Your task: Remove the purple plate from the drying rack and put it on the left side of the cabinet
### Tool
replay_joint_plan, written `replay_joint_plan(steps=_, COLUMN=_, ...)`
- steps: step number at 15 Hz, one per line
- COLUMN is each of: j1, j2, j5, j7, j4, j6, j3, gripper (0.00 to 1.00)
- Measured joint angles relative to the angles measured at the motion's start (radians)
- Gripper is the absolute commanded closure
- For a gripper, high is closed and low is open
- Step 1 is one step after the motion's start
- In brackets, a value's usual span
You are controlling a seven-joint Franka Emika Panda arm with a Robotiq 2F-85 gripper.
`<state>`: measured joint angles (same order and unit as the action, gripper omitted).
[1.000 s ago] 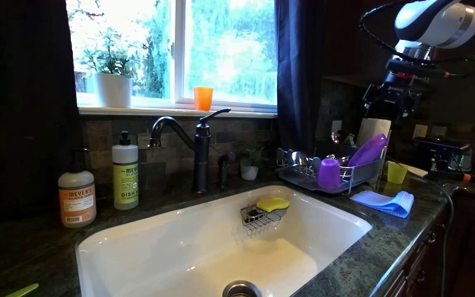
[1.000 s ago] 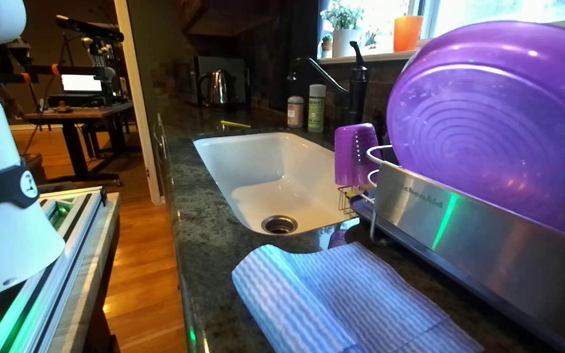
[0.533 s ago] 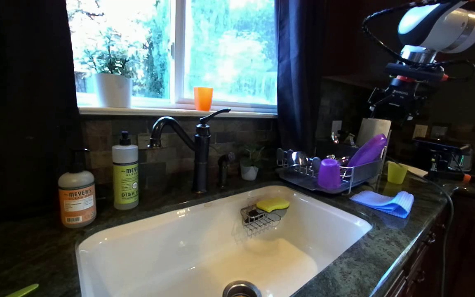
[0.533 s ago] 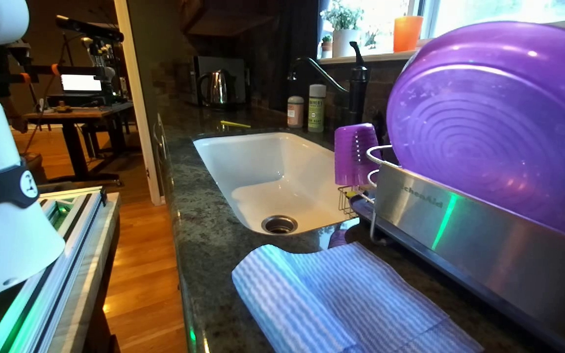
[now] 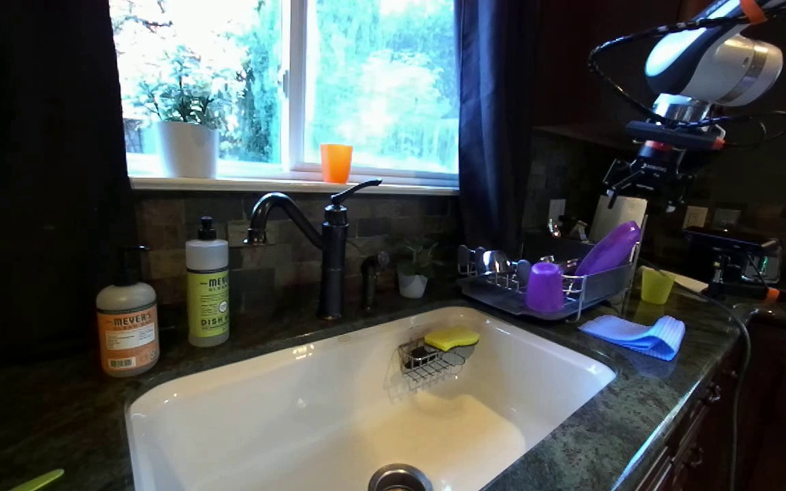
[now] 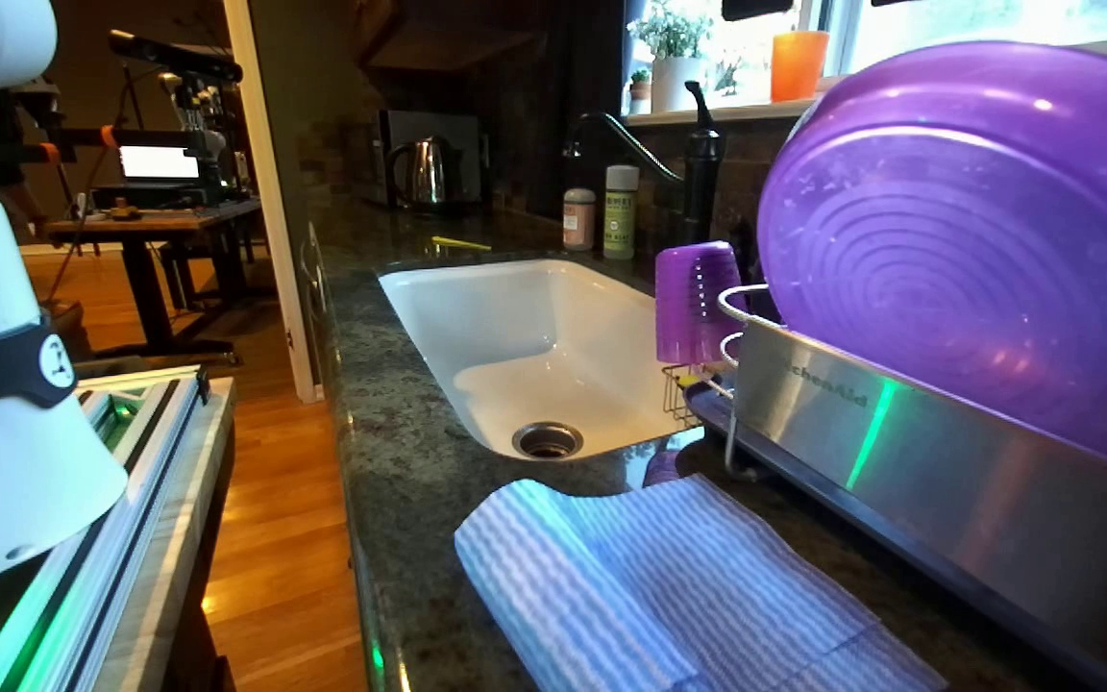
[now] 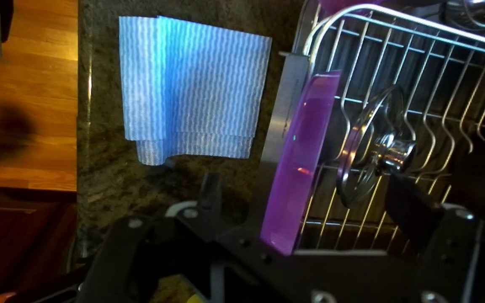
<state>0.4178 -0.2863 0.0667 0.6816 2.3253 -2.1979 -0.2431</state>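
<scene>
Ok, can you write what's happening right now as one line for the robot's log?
purple plate: tilted in rack | fingers: open, above plate, not touching | cloth: on counter beside rack | lift: not yet done

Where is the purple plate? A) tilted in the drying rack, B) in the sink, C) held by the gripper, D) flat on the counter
A: in an exterior view the purple plate stands tilted in the drying rack, below the open gripper.
</scene>
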Motion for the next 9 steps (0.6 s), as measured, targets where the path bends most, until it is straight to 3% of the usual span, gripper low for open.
replay_joint_plan(steps=9, j1=0.001, j2=0.115, j5=-0.014, j7=0.108, j4=-0.076, j6=0.046, j3=-0.011, gripper=0.0)
